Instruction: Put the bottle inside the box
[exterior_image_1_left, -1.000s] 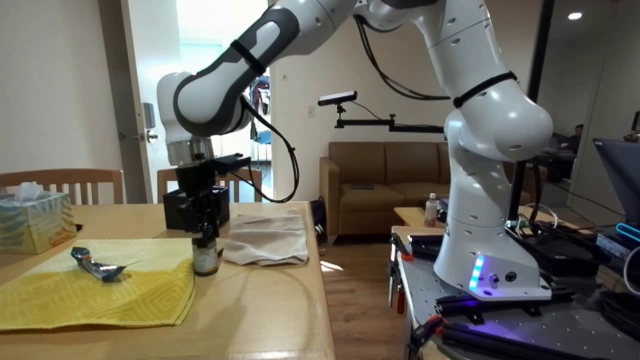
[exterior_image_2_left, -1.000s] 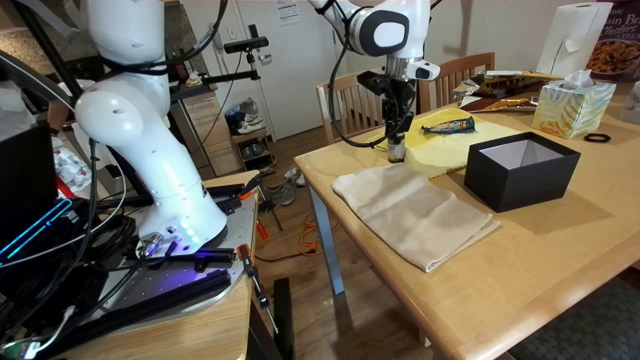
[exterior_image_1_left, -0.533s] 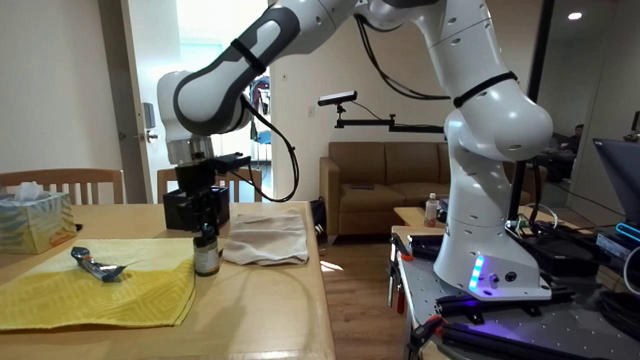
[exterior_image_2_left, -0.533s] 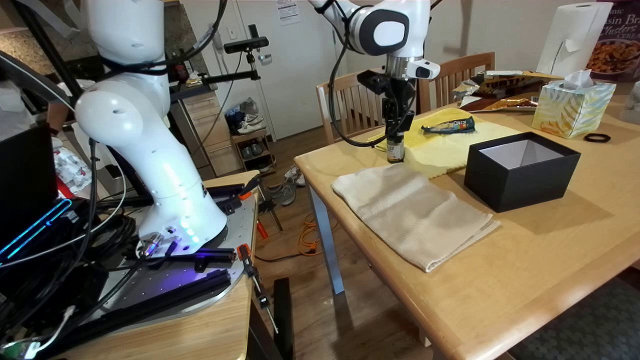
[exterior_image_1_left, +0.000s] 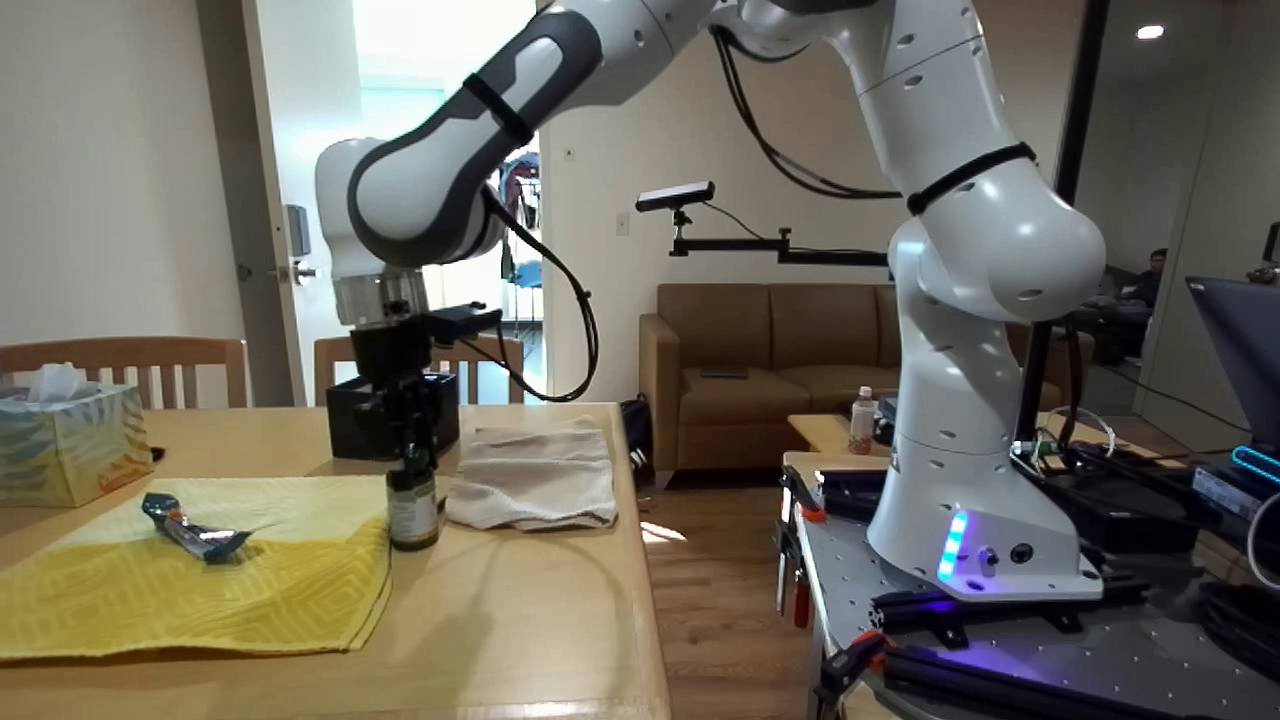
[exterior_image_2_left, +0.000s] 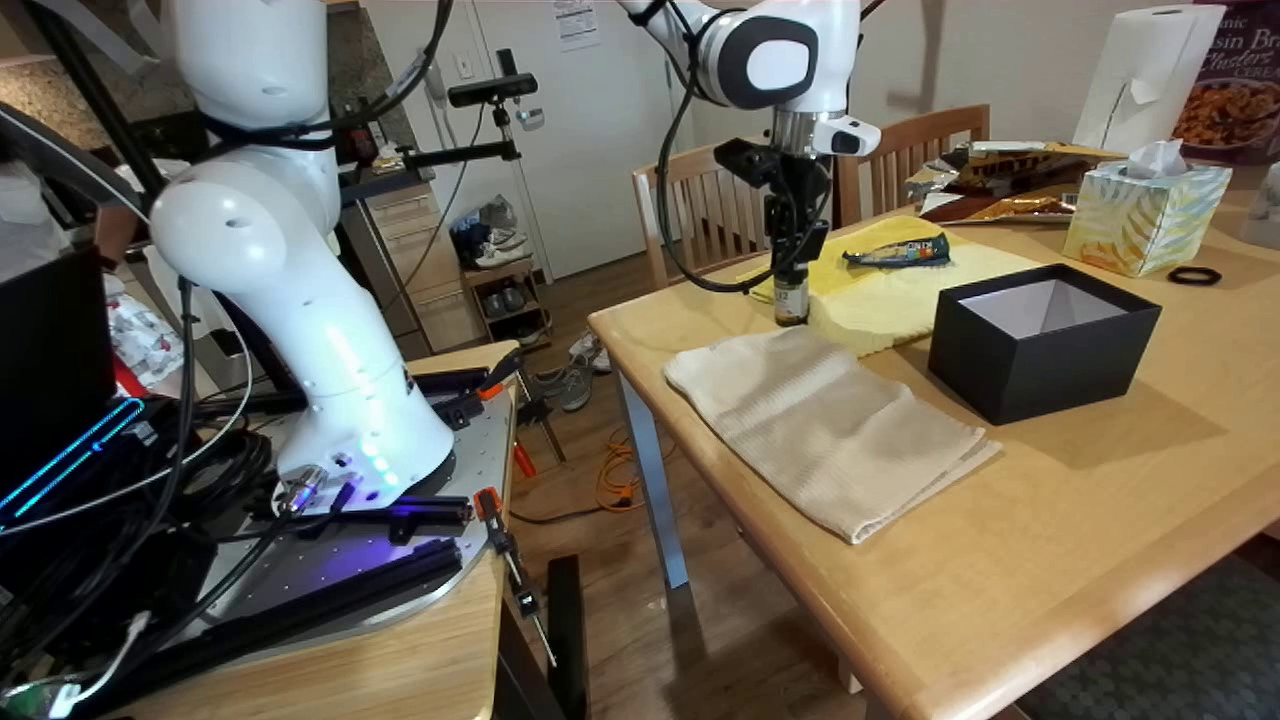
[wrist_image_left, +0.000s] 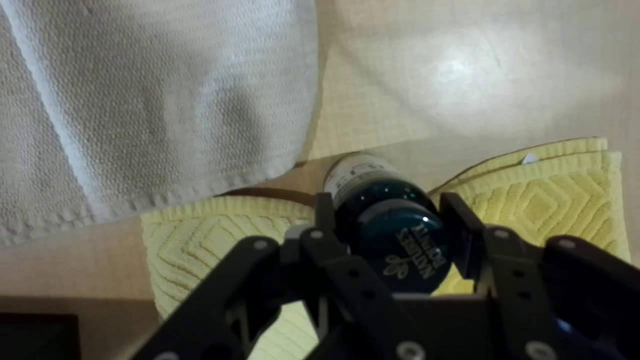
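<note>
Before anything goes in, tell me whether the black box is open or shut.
Open: the black box has no lid on, and an exterior view shows its pale inside.

Box (exterior_image_1_left: 344, 424) partly hidden behind tool (exterior_image_1_left: 413, 468) in exterior view.

White glare in doorway (exterior_image_1_left: 446, 50) and on tabletop (wrist_image_left: 457, 75)

The white arm (exterior_image_1_left: 1000, 255) has grey panels (exterior_image_1_left: 580, 50), black straps (exterior_image_1_left: 498, 110), black cables (exterior_image_1_left: 592, 335) and a black, screw-studded pincer (wrist_image_left: 390, 227).
</note>
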